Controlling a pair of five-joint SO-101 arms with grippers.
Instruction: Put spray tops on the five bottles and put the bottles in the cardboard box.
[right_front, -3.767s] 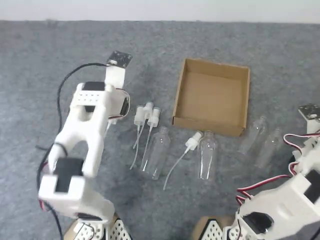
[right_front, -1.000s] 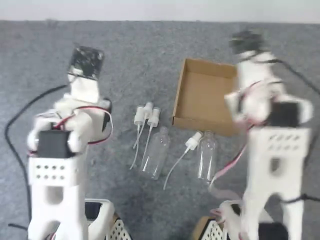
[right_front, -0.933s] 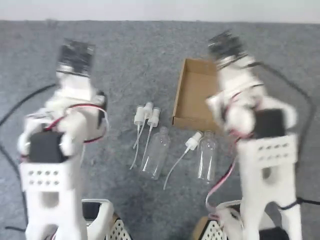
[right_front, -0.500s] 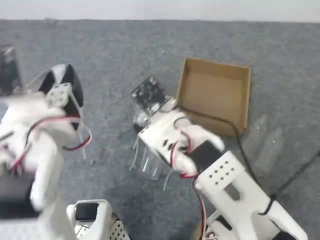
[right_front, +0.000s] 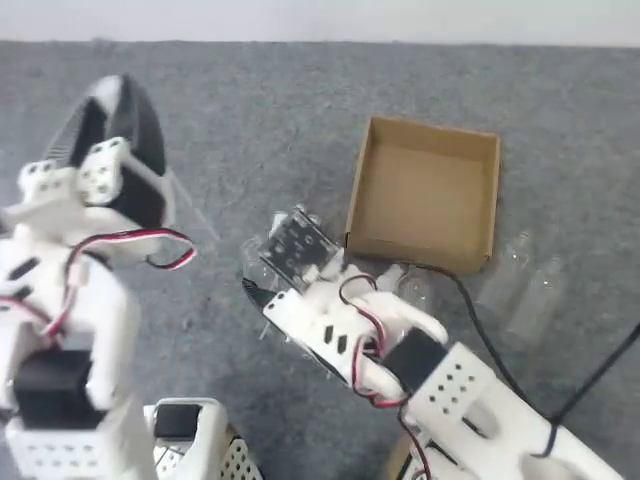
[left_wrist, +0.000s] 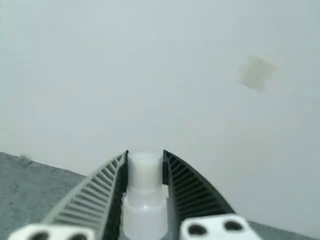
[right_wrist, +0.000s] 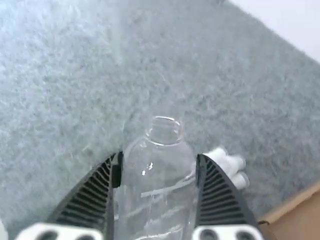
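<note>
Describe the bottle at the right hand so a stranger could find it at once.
Find the cardboard box on the grey carpet. Just off its near corner on the left arm's side, a clear bottle is held above the carpet, neck open. Unlike the other bottles, it sits clamped in the right hand.

Right arm (right_front: 350, 335) lies across the middle of the surface (right_front: 250, 120), hiding most of what sits beneath it. Two bottles (right_front: 512, 268) beside the cardboard box (right_front: 425, 195): faint, outlines blurred. Right wrist view: bottle (right_wrist: 157, 170) base cut off at frame edge. Left claw (left_wrist: 145, 152) pinches a spray top (left_wrist: 145, 190), lower part cut off.
</note>
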